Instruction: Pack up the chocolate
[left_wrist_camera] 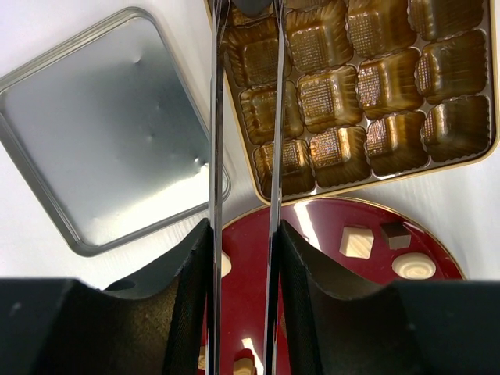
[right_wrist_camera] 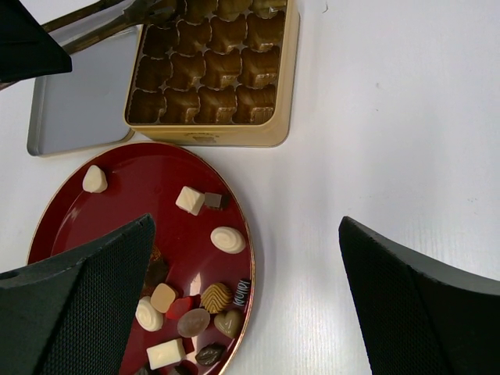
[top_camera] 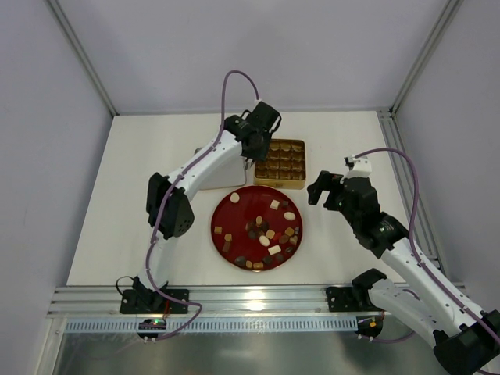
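White tabletop (top_camera: 133,164): left gripper (left_wrist_camera: 244,234) clamps tweezers (left_wrist_camera: 216,117) over a corner cell of the tin (right_wrist_camera: 234,134), likely depositing; next, pinch chocolate (right_wrist_camera: 227,239) off the plate (right_wrist_camera: 125,187)

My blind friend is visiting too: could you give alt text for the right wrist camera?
A wide-open black claw hangs near a round glossy red plate of small assorted chocolates; beyond lie a gridded square gold tin and a flat silver lid.

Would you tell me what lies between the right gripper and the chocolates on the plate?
Nothing but bare table and the plate's rim separates the right gripper from the chocolates, in the top view.
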### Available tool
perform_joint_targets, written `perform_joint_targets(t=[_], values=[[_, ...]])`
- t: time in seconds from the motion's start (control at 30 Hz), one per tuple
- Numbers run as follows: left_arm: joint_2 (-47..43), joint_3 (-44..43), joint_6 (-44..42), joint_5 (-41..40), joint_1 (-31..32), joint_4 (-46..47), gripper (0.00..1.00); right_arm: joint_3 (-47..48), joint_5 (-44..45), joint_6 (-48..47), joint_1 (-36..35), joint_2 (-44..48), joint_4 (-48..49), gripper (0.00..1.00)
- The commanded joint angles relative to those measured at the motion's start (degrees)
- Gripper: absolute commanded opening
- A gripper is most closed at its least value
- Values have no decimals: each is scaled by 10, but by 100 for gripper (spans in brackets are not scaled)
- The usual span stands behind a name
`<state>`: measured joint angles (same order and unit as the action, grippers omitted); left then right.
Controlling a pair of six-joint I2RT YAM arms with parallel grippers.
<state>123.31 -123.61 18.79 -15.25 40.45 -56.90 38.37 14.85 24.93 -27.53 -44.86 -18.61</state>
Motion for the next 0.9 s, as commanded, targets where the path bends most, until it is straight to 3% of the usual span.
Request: perform_joint_targets(t=[0.0,0.53,0.87], values=[[-2,-32,-13,-11,-4,10,38,28,10,-9,-1,9,5,100],[-32,-41,-8,0,-5,-11,39,35,9,-10,-1,10,1,100],[-165,100,18,27,16,8,38,29,3,-6,-1,17,2,100]])
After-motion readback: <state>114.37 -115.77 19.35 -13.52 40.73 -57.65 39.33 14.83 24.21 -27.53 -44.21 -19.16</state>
